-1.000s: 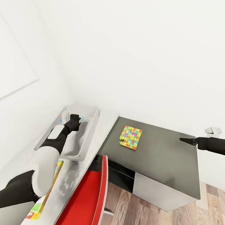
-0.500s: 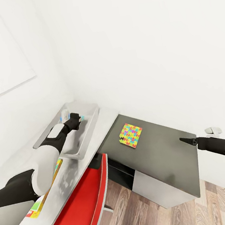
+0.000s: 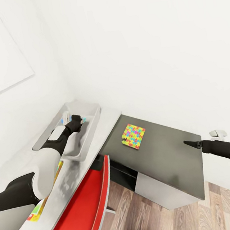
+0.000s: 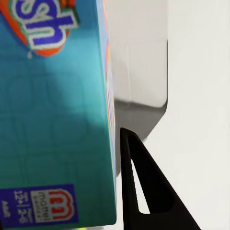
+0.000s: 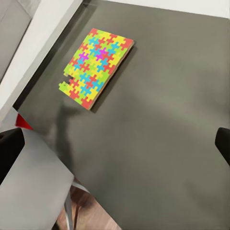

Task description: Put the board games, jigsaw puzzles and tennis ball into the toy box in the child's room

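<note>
One jigsaw puzzle lies alone; left hand grips game box; right hand splayed.

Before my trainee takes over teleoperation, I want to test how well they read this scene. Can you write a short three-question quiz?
1. True or false: the jigsaw puzzle lies inside the toy box.
2. Which end effector reaches into the toy box? A) left B) right
3. What colour is the chair?

Key: 1 false, it lies on the dark surface. 2 A, the left end effector. 3 red.
</note>
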Controlling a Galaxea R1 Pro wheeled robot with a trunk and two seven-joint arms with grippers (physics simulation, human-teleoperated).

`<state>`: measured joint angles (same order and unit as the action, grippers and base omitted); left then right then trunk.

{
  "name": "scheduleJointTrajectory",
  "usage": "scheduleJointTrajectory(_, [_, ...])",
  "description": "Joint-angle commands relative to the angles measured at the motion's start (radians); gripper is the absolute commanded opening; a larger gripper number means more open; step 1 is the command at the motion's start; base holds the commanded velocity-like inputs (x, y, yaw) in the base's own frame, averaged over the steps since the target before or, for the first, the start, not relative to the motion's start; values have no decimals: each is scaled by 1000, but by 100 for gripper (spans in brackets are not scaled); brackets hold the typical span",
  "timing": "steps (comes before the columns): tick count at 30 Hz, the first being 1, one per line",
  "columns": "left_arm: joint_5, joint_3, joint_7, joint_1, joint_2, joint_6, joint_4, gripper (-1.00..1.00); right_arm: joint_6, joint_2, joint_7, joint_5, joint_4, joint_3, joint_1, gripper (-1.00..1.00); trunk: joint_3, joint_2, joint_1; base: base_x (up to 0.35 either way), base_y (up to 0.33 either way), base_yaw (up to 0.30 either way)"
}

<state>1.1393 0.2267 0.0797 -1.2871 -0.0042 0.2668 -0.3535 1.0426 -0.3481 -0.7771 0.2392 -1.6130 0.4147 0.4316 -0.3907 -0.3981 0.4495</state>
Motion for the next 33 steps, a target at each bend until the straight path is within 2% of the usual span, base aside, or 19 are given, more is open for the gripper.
scheduleJointTrajectory(1, [10,3,8,-1,0,5,-2,-100,5,0,-6,-3,0,1,1,100,-3,-2,0,0,0,0])
scheduleJointTrajectory(25, [7,2,8,-1,0,5,-2,-100,5,0,-6,-3,-1,0,1,100,-42,-2,0,0,0,0])
scheduleJointTrajectory(33, [2,2,16,-42,2,6,-2,-100,5,1,-6,-3,0,0,1,100,-55,-2,0,0,0,0])
